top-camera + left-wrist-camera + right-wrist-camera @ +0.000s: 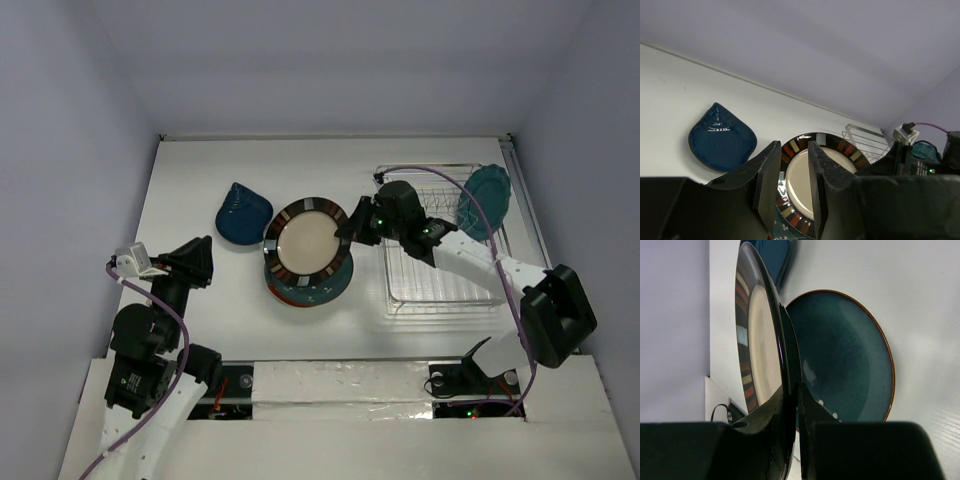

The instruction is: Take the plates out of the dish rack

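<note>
My right gripper (352, 226) is shut on the rim of a round plate with a cream centre and a red-and-dark striped rim (308, 240). It holds that plate tilted just above a dark teal plate (312, 288) lying on the table. In the right wrist view the held plate (757, 340) stands edge-on in my gripper (791, 389), above the teal plate (845, 355). A dark blue shell-shaped dish (243, 215) lies to the left. The chrome dish rack (440, 285) still holds one teal plate (487, 200) upright at its far right. My left gripper (197, 262) is open and empty, left of the plates.
In the left wrist view my gripper (792, 185) faces the striped plate (842, 159), with the blue dish (720, 140) at left and the rack (867, 140) behind. White walls close the table on three sides. The right arm reaches across the rack's left half.
</note>
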`<state>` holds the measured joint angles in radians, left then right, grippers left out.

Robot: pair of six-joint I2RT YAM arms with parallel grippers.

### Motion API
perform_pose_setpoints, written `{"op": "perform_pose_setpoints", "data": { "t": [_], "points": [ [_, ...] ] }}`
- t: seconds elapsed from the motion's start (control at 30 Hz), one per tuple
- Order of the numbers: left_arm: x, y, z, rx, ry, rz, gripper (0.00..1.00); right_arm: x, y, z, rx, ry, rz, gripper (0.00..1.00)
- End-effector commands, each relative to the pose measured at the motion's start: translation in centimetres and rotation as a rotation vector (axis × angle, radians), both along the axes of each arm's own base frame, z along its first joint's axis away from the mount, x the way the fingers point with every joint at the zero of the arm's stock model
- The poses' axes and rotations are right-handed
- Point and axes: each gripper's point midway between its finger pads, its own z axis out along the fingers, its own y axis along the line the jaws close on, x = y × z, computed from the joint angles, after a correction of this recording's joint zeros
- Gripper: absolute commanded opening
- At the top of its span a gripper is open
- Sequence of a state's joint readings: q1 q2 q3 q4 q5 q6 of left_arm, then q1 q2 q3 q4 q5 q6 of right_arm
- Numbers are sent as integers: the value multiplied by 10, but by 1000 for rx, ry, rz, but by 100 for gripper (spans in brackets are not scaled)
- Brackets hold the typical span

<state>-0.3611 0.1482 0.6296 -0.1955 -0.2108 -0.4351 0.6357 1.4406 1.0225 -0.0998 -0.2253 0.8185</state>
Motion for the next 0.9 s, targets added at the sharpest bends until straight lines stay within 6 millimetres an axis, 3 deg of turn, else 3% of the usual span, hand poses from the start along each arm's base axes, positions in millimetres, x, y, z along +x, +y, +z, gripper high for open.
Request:
{"op": "perform_pose_setpoints", "data": {
  "t": [0.0,0.43,0.57,0.63,0.7,0.87],
  "points": [
    [-3,-1,10,-11,-34,-11,25,5,31,64,215,-148,54,0],
    [-2,-2,9,-13,-30,-11,26,-11,41,0,203,-50,86,0],
    [0,-2,8,-12,-24,-11,27,-11,34,-18,161,-24,61,2],
    [-1,-2,8,-14,-23,-12,28,-12,33,-23,144,-20,58,8],
    [-1,-2,8,-14,-23,-12,28,-14,30,-34,90,6,46,31],
    [-1,-2,8,-13,-27,-11,29,-9,20,-39,-56,-10,-1,63]
  ]
}}
